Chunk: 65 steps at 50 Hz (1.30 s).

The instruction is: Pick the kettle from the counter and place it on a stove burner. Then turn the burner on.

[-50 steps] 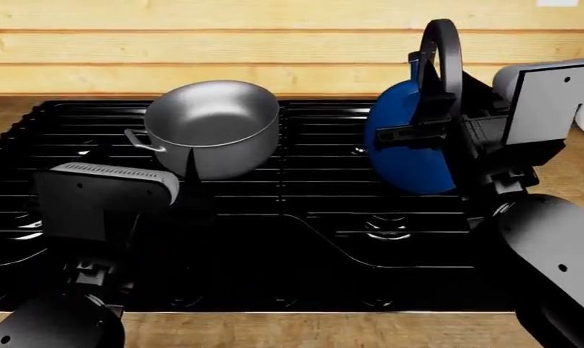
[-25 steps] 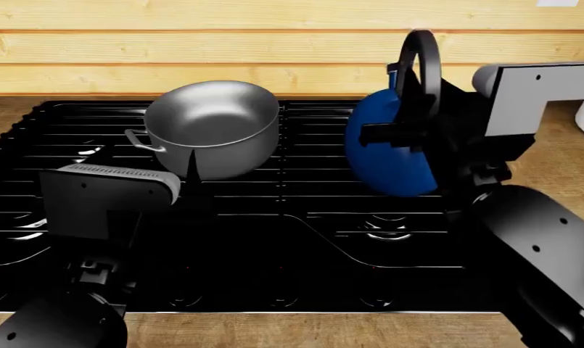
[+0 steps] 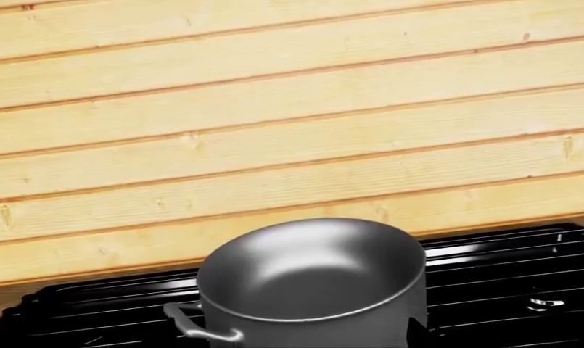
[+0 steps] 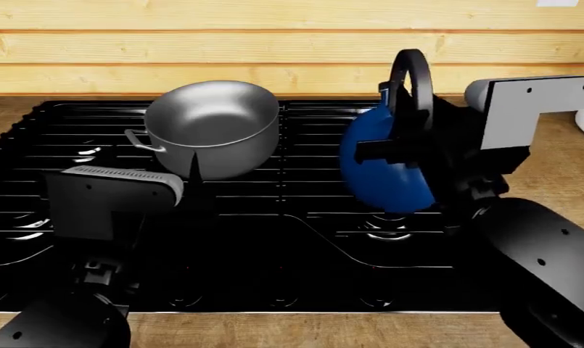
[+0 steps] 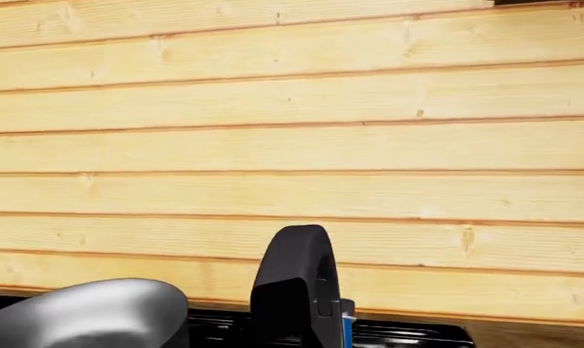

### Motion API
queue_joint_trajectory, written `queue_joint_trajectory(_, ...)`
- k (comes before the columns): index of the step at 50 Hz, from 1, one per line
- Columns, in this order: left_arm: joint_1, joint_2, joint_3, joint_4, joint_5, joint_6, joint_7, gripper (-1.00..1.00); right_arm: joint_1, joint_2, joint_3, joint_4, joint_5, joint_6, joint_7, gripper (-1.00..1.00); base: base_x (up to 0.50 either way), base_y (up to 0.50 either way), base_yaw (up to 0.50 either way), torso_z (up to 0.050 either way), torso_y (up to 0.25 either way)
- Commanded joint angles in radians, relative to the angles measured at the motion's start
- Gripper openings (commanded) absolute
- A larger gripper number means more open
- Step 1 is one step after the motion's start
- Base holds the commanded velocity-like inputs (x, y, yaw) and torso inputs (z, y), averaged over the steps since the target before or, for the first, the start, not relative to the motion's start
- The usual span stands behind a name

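The right arm's jaws are clamped on the kettle (image 4: 387, 170), held off the counter (image 4: 563, 170) above a stove burner (image 4: 392, 225) just below them, so lowering, release and ignition remain; the left jaws' state is hidden.

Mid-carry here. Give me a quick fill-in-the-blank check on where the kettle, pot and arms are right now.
1. The blue kettle is held by the ____ gripper.
2. The kettle hangs over the black stove grates, tilted, to the ____ of the grey pot in the head view.
3. The inside of the pot looks ____.
4. The wall behind the stove is made of pale horizontal wooden ____.

Missing words: right; right; empty; planks
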<state>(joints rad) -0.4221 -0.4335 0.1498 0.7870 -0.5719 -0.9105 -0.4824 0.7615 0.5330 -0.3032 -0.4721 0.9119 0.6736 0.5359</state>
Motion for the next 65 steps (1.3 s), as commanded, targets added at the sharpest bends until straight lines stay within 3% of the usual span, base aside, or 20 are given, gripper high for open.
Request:
queue_joint_trajectory(1,0.005,-0.004,0.003,-0.01,0.002,0.012,0.002,1.0,0.016,-0.018,-0.028,0.027,-0.029,0.005,-0.038,-1.0,0.0,0.0,0.0,0.0,0.0)
queue_joint_trajectory(35,0.011,-0.011,0.011,-0.024,0.001,0.033,-0.002,1.0,-0.019,-0.012,-0.049,0.103,-0.073,-0.027,-0.059,-1.0,0.0,0.0,0.0,0.0,0.001)
queue_joint_trajectory(36,0.012,-0.011,0.012,-0.025,0.002,0.034,-0.002,1.0,-0.019,-0.012,-0.049,0.104,-0.071,-0.026,-0.058,1.0,0.0,0.0,0.0,0.0,0.0)
queue_joint_trajectory(58,0.004,-0.014,0.007,-0.019,-0.015,0.026,-0.011,1.0,-0.021,0.006,-0.025,0.063,-0.028,0.01,-0.014,1.0,0.0,0.0,0.0,0.0,0.0)
queue_joint_trajectory(65,0.001,-0.014,0.003,-0.006,-0.025,0.016,-0.019,1.0,-0.012,0.034,0.026,-0.047,0.056,0.061,0.06,1.0,0.0,0.0,0.0,0.0,0.0)
